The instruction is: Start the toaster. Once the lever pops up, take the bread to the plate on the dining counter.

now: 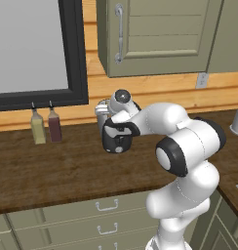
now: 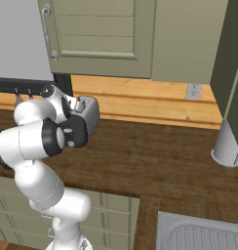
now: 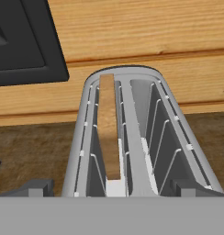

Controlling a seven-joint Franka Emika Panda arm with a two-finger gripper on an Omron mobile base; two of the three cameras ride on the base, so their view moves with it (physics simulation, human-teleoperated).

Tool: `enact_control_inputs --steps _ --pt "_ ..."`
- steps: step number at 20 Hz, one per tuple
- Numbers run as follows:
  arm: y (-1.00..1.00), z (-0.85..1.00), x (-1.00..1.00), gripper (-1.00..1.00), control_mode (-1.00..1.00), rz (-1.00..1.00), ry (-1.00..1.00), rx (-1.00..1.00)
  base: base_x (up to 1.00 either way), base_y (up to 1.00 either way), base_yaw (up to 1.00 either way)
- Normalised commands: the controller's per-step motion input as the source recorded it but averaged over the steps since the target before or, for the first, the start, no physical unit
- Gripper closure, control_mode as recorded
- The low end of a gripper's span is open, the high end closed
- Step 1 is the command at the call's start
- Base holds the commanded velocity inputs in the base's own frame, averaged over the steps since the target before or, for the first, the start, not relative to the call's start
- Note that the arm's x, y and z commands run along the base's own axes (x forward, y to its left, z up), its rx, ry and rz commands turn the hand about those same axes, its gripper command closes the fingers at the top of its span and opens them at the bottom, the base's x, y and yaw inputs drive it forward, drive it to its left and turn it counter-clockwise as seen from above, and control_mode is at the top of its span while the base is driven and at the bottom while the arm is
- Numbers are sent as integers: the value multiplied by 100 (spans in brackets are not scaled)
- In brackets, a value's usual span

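Note:
The silver toaster (image 3: 132, 137) stands on the dark wood counter against the wall, partly covered by my arm in the left base view (image 1: 102, 111) and the right base view (image 2: 90, 113). In the hand view I look down into its two slots. The bread (image 3: 108, 128), a tan slice seen edge-on, stands in the left slot; the right slot is empty. My gripper (image 3: 111, 188) hovers just above the toaster's near end, open, with its fingertips (image 3: 36, 186) spread wide to either side and nothing between them. The plate and the dining counter are out of view.
Two slim bottles (image 1: 38, 128) (image 1: 54, 126) stand left of the toaster under the black window frame. A grey cylinder (image 2: 228, 144) sits at the right, a sink (image 2: 204, 234) at the near right. Olive wall cabinets (image 1: 155, 34) hang overhead.

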Motion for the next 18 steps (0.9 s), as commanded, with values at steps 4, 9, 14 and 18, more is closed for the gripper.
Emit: enact_control_inputs --steps 4,9,14,18 --pt "0 0 0 -100 -100 0 0 0 0 0 0" --pt "0 0 0 -100 -100 0 0 0 0 0 0" --pt "0 0 0 -100 -100 0 0 0 0 0 0" --pt "0 0 0 -100 -100 0 0 0 0 0 0"
